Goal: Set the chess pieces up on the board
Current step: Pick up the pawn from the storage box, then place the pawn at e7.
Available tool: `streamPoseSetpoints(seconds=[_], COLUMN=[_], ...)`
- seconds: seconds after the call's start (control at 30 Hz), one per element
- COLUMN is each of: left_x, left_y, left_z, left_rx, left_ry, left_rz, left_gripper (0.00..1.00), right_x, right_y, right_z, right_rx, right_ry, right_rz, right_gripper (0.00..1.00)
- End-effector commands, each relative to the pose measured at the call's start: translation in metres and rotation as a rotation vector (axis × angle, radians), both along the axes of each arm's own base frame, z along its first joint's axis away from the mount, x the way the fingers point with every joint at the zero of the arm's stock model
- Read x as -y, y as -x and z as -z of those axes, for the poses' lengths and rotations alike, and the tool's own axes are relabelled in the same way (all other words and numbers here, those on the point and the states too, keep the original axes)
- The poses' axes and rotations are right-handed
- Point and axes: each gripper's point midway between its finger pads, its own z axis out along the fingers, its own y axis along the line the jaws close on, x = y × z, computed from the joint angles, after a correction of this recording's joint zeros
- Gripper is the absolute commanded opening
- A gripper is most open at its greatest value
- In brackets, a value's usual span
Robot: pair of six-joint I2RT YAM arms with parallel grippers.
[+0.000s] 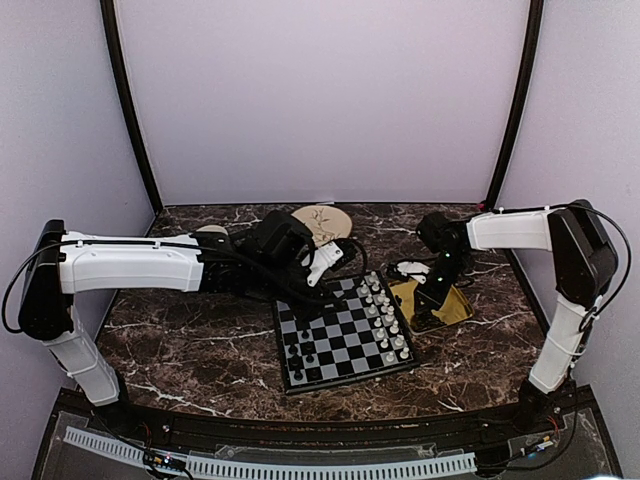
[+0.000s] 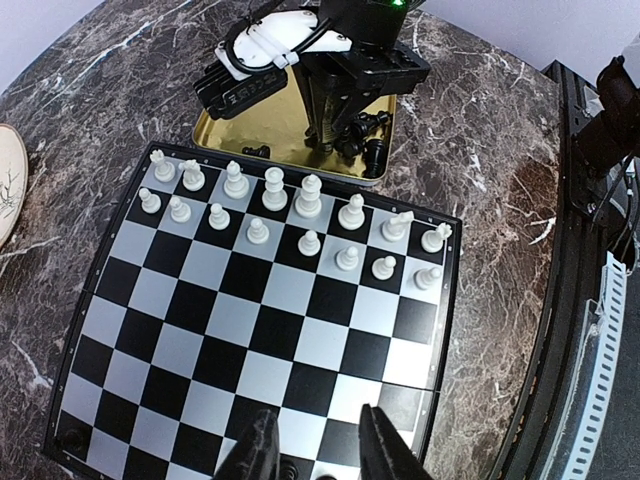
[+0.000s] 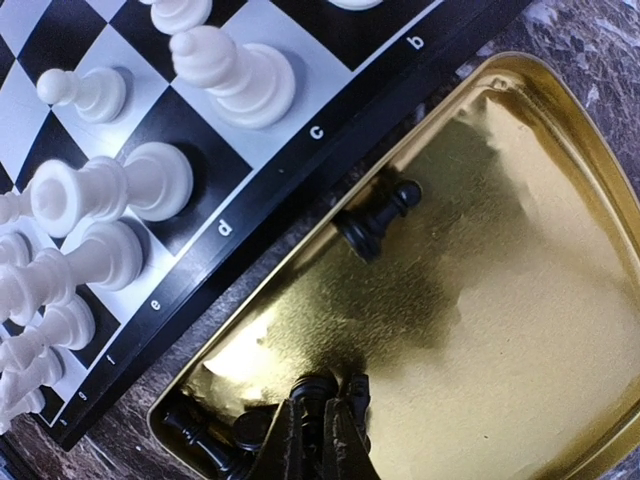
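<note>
The board (image 1: 345,338) lies mid-table, with white pieces (image 1: 385,315) filling its right side and a few black chess pieces (image 1: 297,355) at its near left corner. My right gripper (image 3: 320,445) reaches down into the yellow tray (image 3: 500,300) and is shut on a black chess piece (image 3: 320,392) from the cluster (image 3: 215,445) in the tray corner. One black pawn (image 3: 375,225) lies alone by the tray wall. Over the board's black side my left gripper (image 2: 315,450) hovers open, and board squares and black chess pieces show between its fingers.
The tray (image 1: 458,310) sits tight against the board's right edge (image 3: 300,150). A round wooden disc (image 1: 322,222) lies behind the board, under the left arm. The table's front rail (image 2: 600,330) runs past the board's near side.
</note>
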Motion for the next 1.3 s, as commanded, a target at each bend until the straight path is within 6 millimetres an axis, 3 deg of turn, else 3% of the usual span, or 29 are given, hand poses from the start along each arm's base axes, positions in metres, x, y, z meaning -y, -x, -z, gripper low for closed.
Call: streamPoseSetpoints(seconds=[0.0,0.17,0.4,0.57,0.67,0.97,1.13,1.27], left_x=[-0.004,-0.007,-0.013,-0.030,-0.050,-0.125,-0.144,-0.151], left_y=[0.001,0.002,0.001,-0.004,-0.013,-0.048,-0.051,-0.050], left_z=[-0.008,-0.009,-0.012,-0.016,-0.019,-0.012,-0.018,-0.024], left_rx=[0.003,0.006,0.020,0.039,0.018,0.019,0.034,0.048], left_ry=[0.027,0.025,0.023,0.024,0.090,0.078,0.098,0.111], left_rz=[-0.006,-0.012,-0.030,-0.088,-0.148,-0.413,-0.485,-0.506], left_gripper=[0.29,0.29,0.30,0.29,0.29,0.30,0.31,0.31], right_x=[-0.009,-0.021,-0.024,-0.040,-0.058,-0.133,-0.180,-0.205], right_y=[0.000,-0.002,-0.008,-0.019,-0.020,-0.012,-0.001,0.006], right_z=[-0.019,-0.046,-0.073,-0.115,-0.126,-0.114,-0.094,-0.079], right_rx=[0.007,-0.020,-0.006,0.104,0.154,0.217,0.205,0.191], right_ry=[-0.038,-0.145,-0.174,-0.214,-0.229,-0.133,-0.092,-0.069], right_rz=[0.000,0.006,0.010,-0.045,-0.105,-0.306,-0.394,-0.438], right_gripper=[0.04,0.03,0.04,0.04,0.05,0.05,0.04,0.04])
